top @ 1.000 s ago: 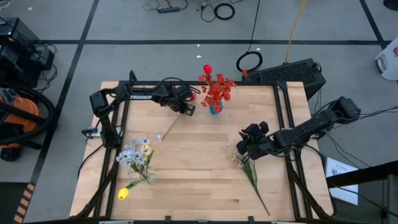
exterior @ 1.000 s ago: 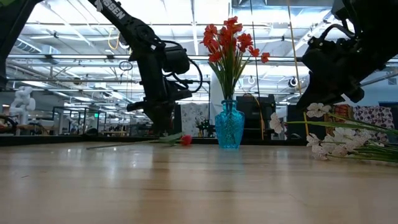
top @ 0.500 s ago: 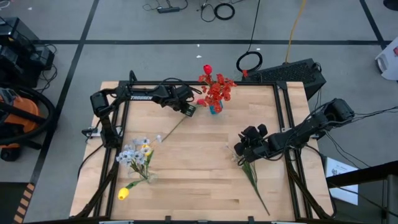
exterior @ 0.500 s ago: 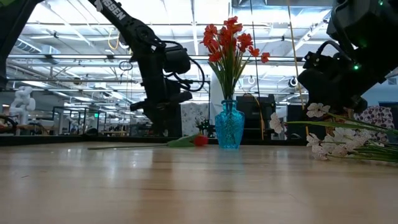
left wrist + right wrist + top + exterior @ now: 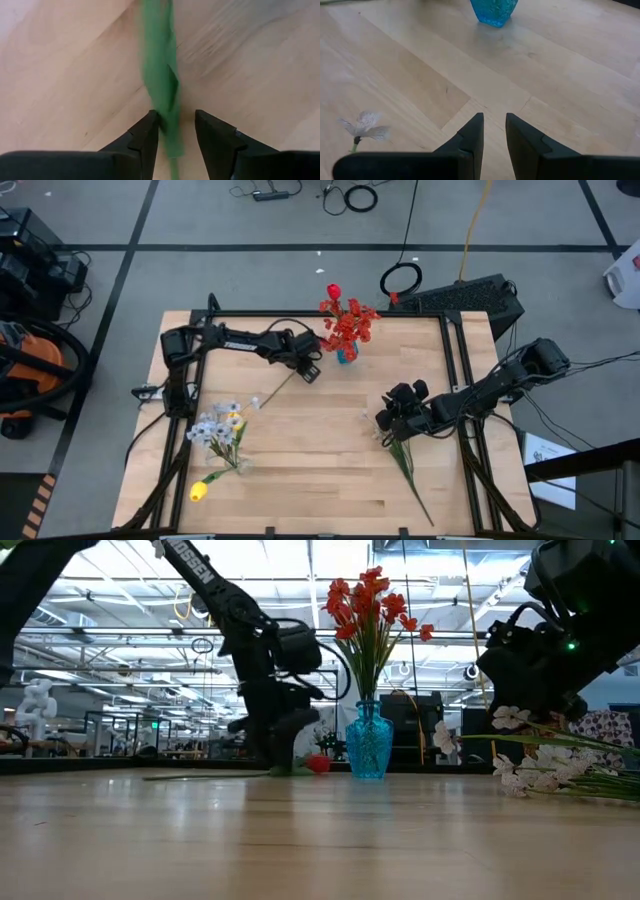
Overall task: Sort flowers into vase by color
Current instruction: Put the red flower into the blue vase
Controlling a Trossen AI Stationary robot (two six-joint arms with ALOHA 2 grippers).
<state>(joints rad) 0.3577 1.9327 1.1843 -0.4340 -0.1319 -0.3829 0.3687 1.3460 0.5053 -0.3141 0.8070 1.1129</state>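
Note:
The teal vase (image 5: pixel 345 355) stands near the table's far edge with several red flowers (image 5: pixel 348 322) in it. A red bud flower lies flat just left of it, its bud (image 5: pixel 318 763) toward the vase and its stem (image 5: pixel 280 385) running to the near left. My left gripper (image 5: pixel 176 130) is open, low over that stem, one finger on each side. My right gripper (image 5: pixel 386 420) hovers narrowly open over the heads of the white blossom sprays (image 5: pixel 400 448) lying on the table's right. I cannot make out a clear vase. My left gripper comes from above, pointing down, with its fingers across the red flower's green stem (image 5: pixel 167 107) near the bud end. The stem runs through the gap and lies against the inner side of one finger (image 5: pixel 150 130). The flower lies flat on the table.
White and yellow flowers (image 5: pixel 222 427) lie in a bunch at the table's left, with a yellow bud (image 5: pixel 198 492) near the front left corner. One loose white blossom (image 5: pixel 365 127) lies ahead of my right gripper. Bare wood (image 5: pixel 320 470) spans the middle and near side.
My left gripper has moved toward the table's right, closer to the teal vase, and the red bud flower has slid along the table with it toward the vase. My right gripper has shifted a little toward the near left over the white sprays, then kept still.

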